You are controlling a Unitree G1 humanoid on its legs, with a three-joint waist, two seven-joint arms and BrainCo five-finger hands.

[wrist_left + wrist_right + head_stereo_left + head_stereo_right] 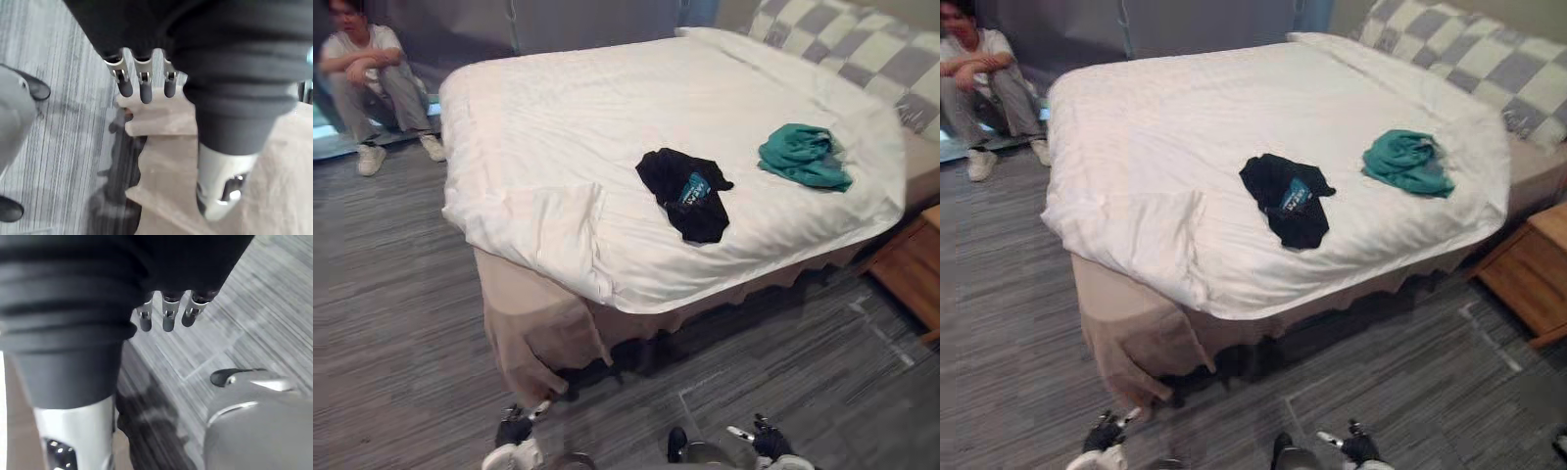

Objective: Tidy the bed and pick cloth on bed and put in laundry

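Observation:
A black cloth (685,193) with a blue label lies crumpled on the white duvet (568,137) near the bed's front edge. A teal cloth (803,155) is bunched up further right, close to the duvet's right edge. The duvet's near left corner (558,230) is rumpled and folded over. Both hands hang low over the floor, the left one close to the bed's near corner. My left hand (514,431) has relaxed fingers (143,85) holding nothing. The right hand (770,441) also hangs with loose fingers (167,316) and is empty.
A person (367,73) sits on the floor beyond the bed's far left corner. Checkered pillows (862,49) lie at the head of the bed on the right. A wooden nightstand (913,264) stands at the right. A beige bed skirt (529,328) hangs at the near corner, over grey striped carpet (391,313).

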